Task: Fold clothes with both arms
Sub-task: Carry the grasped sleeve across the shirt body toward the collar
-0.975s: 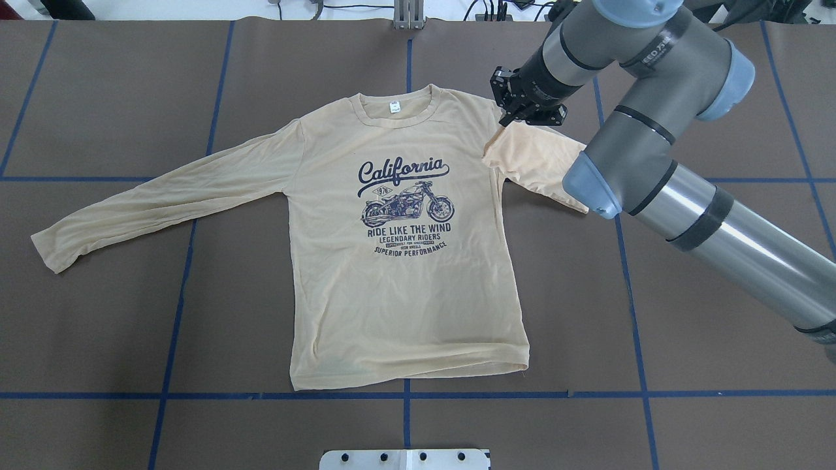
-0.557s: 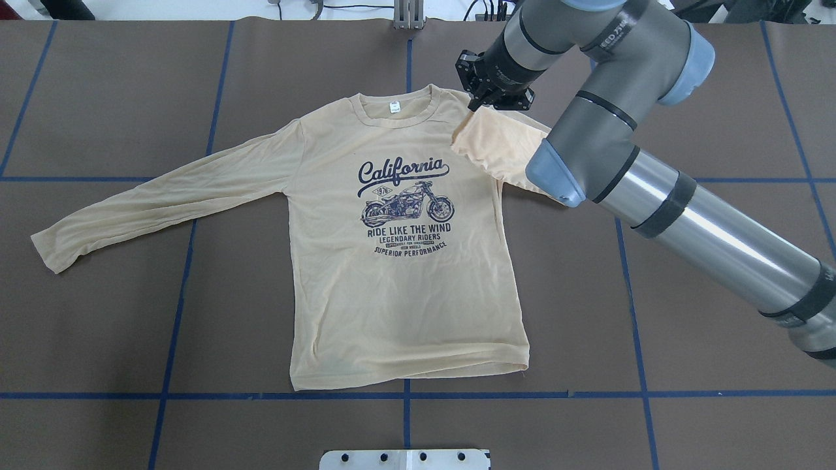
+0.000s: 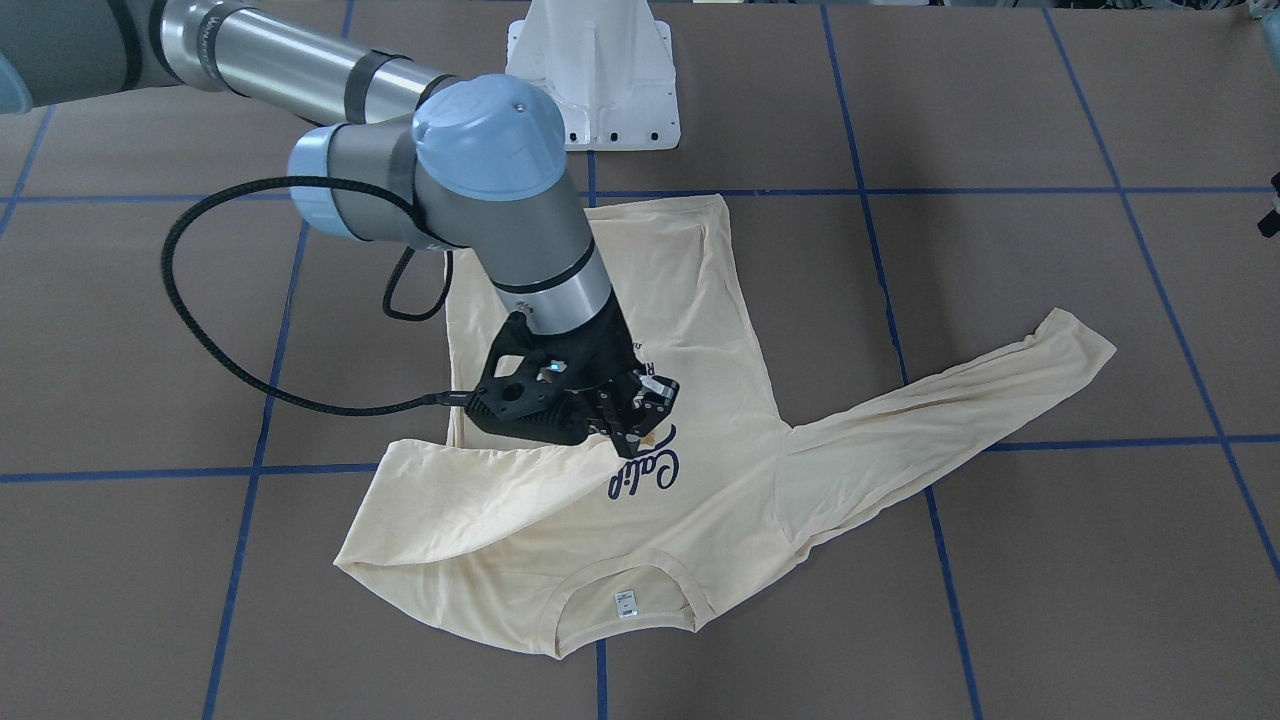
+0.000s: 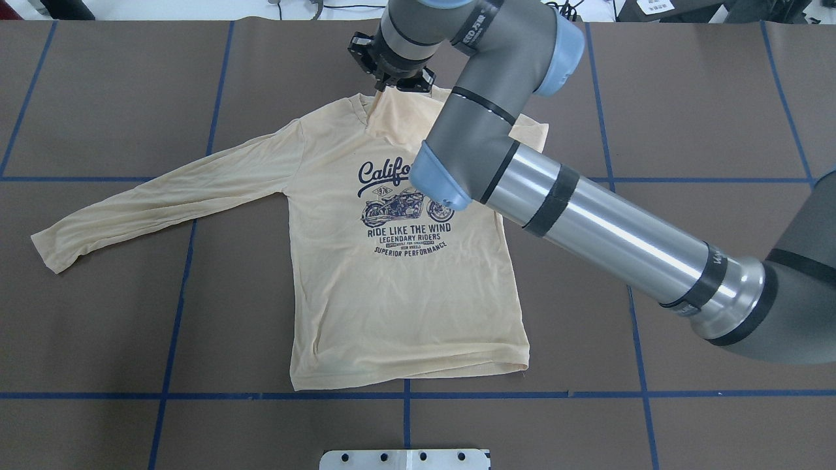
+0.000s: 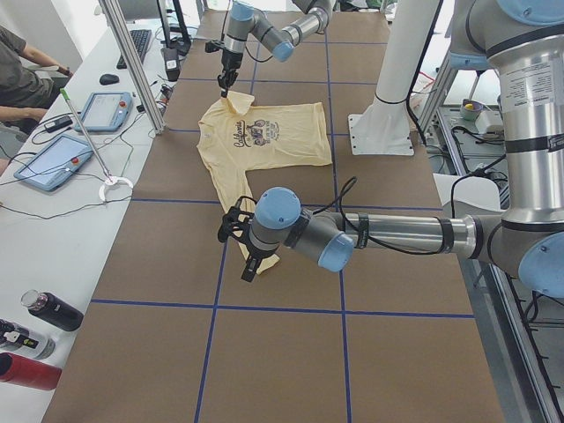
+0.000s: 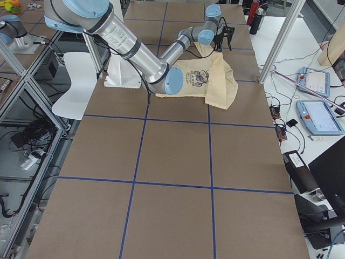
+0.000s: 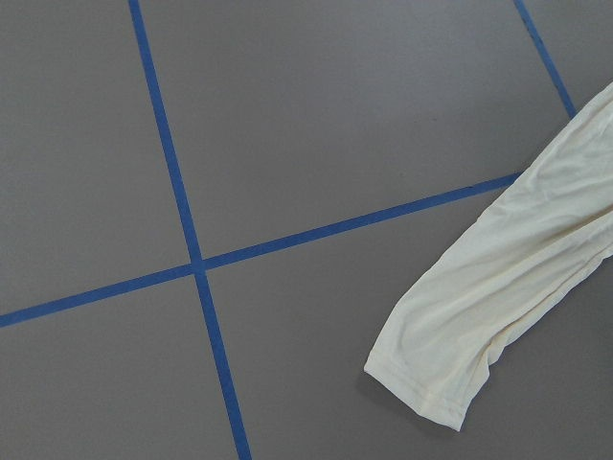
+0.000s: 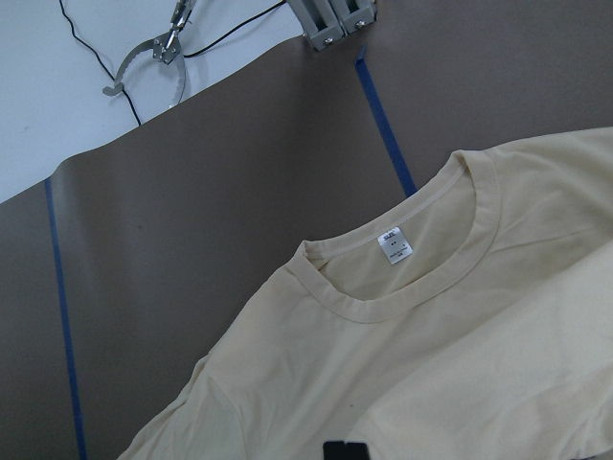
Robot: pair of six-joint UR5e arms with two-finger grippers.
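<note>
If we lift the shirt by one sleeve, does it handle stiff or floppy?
Likely very floppy: the sleeve pinched by the right gripper sags in a loose drape. Probably light too, since the shirt looks thin and creased. Pushed, it would probably bunch up rather than slide across the table.

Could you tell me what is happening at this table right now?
The robot is folding a cream shirt laid flat on the table. Its right hand is pinched shut on one sleeve, holding it lifted over the chest print near the collar, so it lies doubled across the front. The other sleeve lies stretched out; the left hand hangs by its cuff, open and empty.
</note>
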